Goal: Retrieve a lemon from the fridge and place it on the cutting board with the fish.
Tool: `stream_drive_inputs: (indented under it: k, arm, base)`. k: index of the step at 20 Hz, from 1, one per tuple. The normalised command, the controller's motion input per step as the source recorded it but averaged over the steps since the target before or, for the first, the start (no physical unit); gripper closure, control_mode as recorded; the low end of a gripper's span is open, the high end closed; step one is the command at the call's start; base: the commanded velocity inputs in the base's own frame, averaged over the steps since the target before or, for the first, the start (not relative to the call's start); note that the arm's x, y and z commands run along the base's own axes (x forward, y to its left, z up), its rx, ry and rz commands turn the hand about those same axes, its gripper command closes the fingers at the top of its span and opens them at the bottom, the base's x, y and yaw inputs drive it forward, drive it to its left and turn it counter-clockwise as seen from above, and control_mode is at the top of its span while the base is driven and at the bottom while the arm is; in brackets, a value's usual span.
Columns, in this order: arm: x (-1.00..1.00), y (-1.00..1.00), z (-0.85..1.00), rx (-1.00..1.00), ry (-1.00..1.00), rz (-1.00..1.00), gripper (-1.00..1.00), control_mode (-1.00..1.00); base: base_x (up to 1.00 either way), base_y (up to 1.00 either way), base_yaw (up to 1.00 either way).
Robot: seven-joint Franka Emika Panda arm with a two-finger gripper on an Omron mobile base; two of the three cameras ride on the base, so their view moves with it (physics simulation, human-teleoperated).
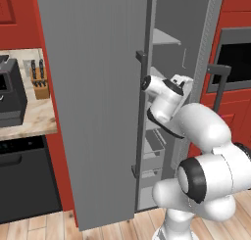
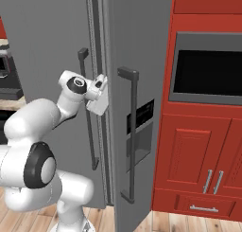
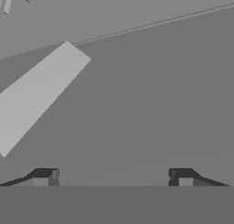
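Observation:
The fridge (image 1: pixel 98 97) is a tall grey cabinet, and its right door is swung partly open. My arm reaches into the gap between the doors, with the white hand (image 1: pixel 179 84) at mid height inside. In the hand view my gripper (image 3: pixel 114 176) is open, its two dark fingertips (image 3: pixel 45 176) far apart with nothing between them. Ahead of it is a grey inner wall and a pale shelf (image 3: pixel 36 93) running on a slant. The lemon, the cutting board and the fish are out of view.
Pale shelves (image 1: pixel 164 37) and clear bins (image 1: pixel 154 146) line the fridge interior. The open right door (image 2: pixel 142 37) with its long bar handle (image 2: pixel 132 131) stands close beside the hand. A counter with a knife block (image 1: pixel 39 80) lies left; red cabinets and a wall oven (image 2: pixel 208 67) lie right.

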Motion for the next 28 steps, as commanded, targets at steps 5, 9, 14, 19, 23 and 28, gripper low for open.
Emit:
stream_drive_inputs:
  k: [5, 9, 14, 19, 23, 28]
  arm:
    - [-0.04, -0.83, -0.01, 0.00, 0.02, 0.00, -1.00, -1.00]
    - [-0.43, -0.98, -0.06, 0.00, 0.02, -0.09, -1.00, -1.00]
    - [-0.18, -0.97, -0.15, 0.00, 0.11, -0.18, -1.00, -1.00]
    - [0.00, -0.78, -0.05, -0.02, 0.10, -0.09, -1.00, -1.00]
    - [0.00, -0.32, -0.01, -0.01, 0.08, -0.03, -1.00, -1.00]
    - [-0.05, 0.13, 0.00, 0.00, 0.01, 0.00, -1.00, -1.00]
  base:
    - [0.00, 0.00, 0.00]
    - [0.00, 0.00, 0.00]
    - [0.00, 0.00, 0.00]
    - [0.00, 0.00, 0.00]
    - [0.00, 0.00, 0.00]
    - [0.00, 0.00, 0.00]
